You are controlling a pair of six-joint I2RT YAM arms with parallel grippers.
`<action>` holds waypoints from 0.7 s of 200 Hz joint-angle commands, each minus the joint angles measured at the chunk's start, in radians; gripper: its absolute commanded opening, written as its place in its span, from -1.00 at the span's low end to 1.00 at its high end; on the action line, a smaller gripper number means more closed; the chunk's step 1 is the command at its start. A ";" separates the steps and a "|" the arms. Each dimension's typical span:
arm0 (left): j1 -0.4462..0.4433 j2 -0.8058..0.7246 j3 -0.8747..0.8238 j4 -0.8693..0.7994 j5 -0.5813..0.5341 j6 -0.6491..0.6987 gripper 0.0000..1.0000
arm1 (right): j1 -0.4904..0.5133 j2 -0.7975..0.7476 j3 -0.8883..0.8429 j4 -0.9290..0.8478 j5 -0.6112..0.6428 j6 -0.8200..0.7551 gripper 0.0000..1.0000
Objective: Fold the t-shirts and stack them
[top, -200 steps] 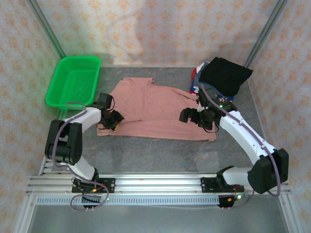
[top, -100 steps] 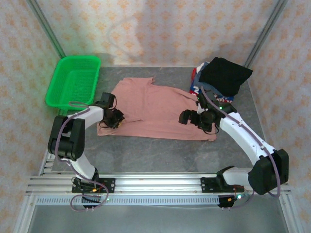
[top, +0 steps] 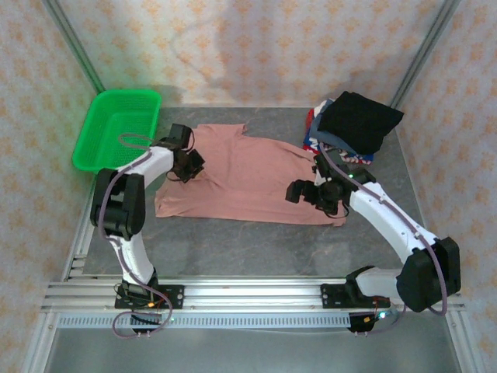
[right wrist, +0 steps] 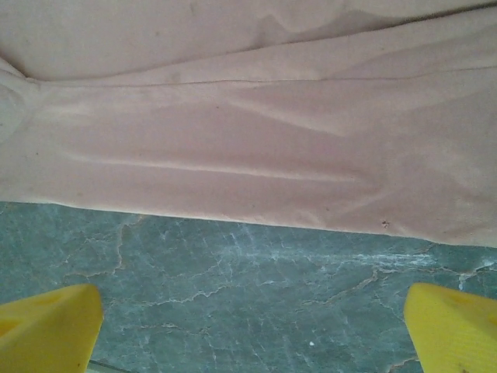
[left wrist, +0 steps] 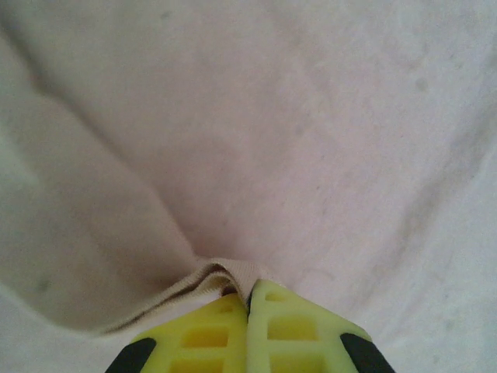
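Observation:
A dusty-pink t-shirt (top: 248, 175) lies spread flat on the grey table, plain side up. My left gripper (top: 192, 165) is at its left side, near the sleeve. In the left wrist view that gripper (left wrist: 249, 294) is shut on a small raised fold of the pink shirt's hem (left wrist: 210, 273). My right gripper (top: 295, 190) hovers over the shirt's near right part. In the right wrist view it (right wrist: 252, 330) stands open above bare table, just short of the shirt's edge (right wrist: 248, 221). A pile of t-shirts with a black one (top: 359, 120) on top sits at the back right.
A green mesh basket (top: 116, 128) stands at the back left, close to the left arm. Red, white and navy cloth (top: 314, 130) pokes out under the black shirt. The aluminium rail (top: 248, 295) runs along the near edge.
My left gripper has moved away from the shirt's near left corner toward the far left side, and its jaws have closed on the pink cloth. The right arm has barely moved.

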 commanded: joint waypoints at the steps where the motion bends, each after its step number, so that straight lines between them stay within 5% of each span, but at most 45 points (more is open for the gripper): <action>1: -0.013 0.071 0.102 -0.108 -0.042 0.110 -1.00 | 0.002 -0.012 -0.014 0.024 0.001 -0.005 0.99; 80: -0.064 0.248 0.377 -0.302 -0.091 0.319 -0.87 | 0.002 0.012 -0.038 0.041 -0.008 0.019 0.99; 96: -0.065 0.253 0.388 -0.312 -0.108 0.336 -0.66 | 0.002 0.022 -0.036 0.046 -0.010 0.019 0.99; 127: -0.065 0.197 0.354 -0.244 -0.121 0.302 0.08 | 0.002 0.047 -0.029 0.063 -0.003 0.029 0.99; 140: -0.064 0.159 0.355 -0.223 -0.122 0.276 0.20 | 0.002 0.064 -0.018 0.072 0.004 0.034 0.99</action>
